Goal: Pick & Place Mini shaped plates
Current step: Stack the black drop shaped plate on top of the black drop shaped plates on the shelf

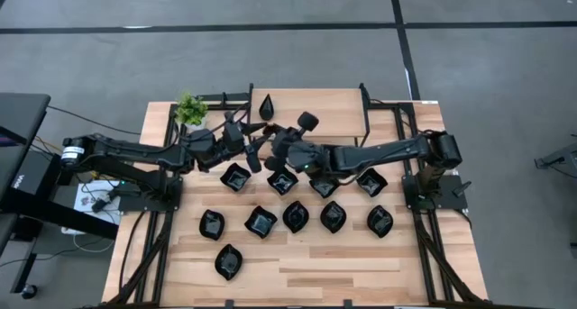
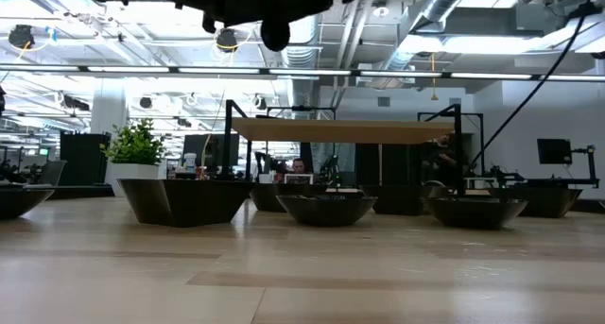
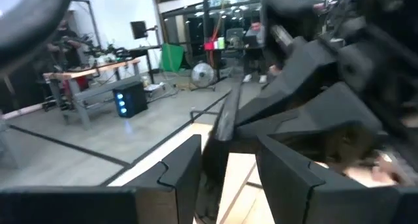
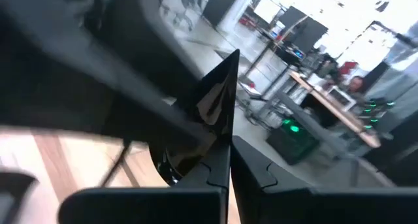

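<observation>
The right gripper was pinched shut on the edge of a pointed black plate, which stood up on its rim between the fingers, its tip pointing away from the wrist. From above, that gripper met the left gripper over the back middle of the table, both lifted clear of the wood. The left gripper's two fingers stood partly apart with the thin dark edge of the same plate running into the gap between them; whether those fingers were actually pressing on it I could not make out, since the near parts were smeared and the right arm's bulk crowded in close behind.

Out from the pair, the other mini shaped plates lay spread on the boards. A row sat just under the arms: one below the left gripper, then another, a third and a fourth beneath the right forearm. Nearer the front edge ran a second line of five, with a single plate alone in front of them. One narrow teardrop plate rested by itself at the back, close to the small green plant at the back left corner.

From table height the dishes stood as low dark bowls across the wood, the plant behind them on the left.
</observation>
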### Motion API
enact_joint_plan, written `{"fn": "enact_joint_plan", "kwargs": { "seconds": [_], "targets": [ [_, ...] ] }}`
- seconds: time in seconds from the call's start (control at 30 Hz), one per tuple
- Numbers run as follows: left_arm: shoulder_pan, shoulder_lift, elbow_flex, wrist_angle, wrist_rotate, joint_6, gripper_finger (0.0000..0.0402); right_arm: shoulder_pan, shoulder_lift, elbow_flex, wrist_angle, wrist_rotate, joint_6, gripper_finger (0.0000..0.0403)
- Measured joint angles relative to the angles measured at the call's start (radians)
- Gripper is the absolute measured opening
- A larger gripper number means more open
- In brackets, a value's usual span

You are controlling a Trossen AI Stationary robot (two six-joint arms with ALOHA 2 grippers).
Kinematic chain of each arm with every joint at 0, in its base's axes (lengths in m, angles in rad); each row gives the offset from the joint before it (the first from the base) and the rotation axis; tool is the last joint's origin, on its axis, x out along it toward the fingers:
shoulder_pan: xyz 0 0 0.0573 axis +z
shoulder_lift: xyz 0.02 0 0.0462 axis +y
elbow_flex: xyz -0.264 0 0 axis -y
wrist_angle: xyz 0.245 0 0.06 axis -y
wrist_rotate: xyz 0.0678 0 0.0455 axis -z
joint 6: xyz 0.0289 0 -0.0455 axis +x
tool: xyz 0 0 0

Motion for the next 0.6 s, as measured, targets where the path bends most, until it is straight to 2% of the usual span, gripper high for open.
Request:
{"fn": "enact_joint_plan", "kwargs": {
  "seconds": [0.07, 0.23, 0.6],
  "targets": [
    [-0.004, -0.003, 0.000, 0.000, -0.026, 0.019, 0.0144, 0.001, 0.010, 0.012, -0.040, 0.039, -0.010, 0.0000],
    [-0.004, -0.010, 0.000, -0.002, -0.087, 0.025, 0.0144, -0.002, -0.013, 0.016, -0.063, 0.040, 0.036, 0.0000],
    [0.000, -0.010, 0.000, -0.008, -0.094, 0.043, 0.0144, 0.011, -0.030, 0.016, -0.055, 0.039, 0.041, 0.0000]
  ]
}}
